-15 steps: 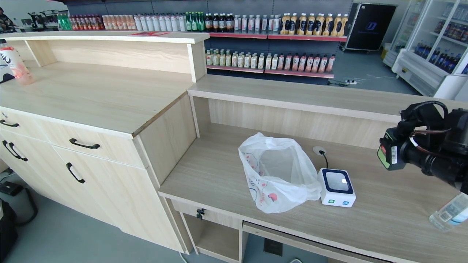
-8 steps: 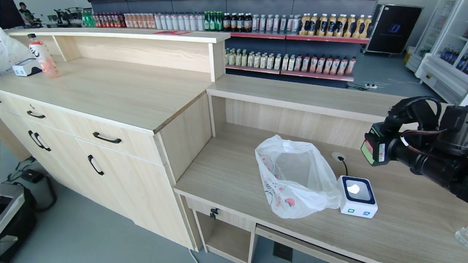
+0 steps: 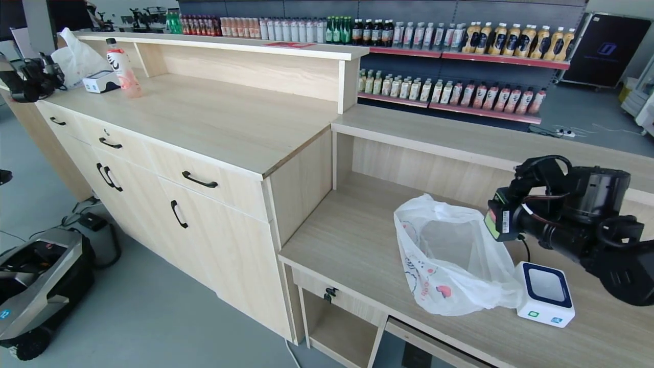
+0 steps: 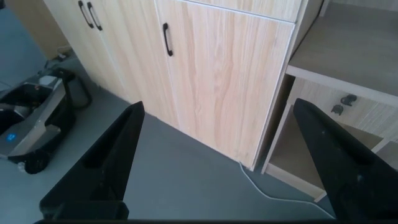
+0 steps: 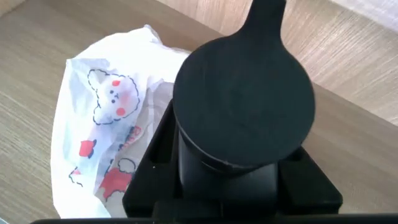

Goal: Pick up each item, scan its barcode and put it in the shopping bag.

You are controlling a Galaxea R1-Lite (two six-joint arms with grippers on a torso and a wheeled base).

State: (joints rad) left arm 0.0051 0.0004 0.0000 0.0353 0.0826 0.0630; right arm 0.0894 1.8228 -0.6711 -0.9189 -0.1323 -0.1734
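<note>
Swung leftward, the head camera has shifted the whole scene. Measured against the scanner [image 3: 544, 294], the right gripper [image 3: 511, 225] has crossed from its far side toward the bag [image 3: 434, 286].

It appears clenched on a dark item [image 3: 493, 225] with a barcode label, held at the bag's right rim above the counter [image 3: 347, 230]. Bagging looks like the step in hand. It should go best if the item is centred over the open mouth and lowered before release (thin plastic folds easily).

That arm reaches level, wrist pointing left. The left gripper [image 4: 216, 109] hangs spread wide and empty above the floor.
</note>
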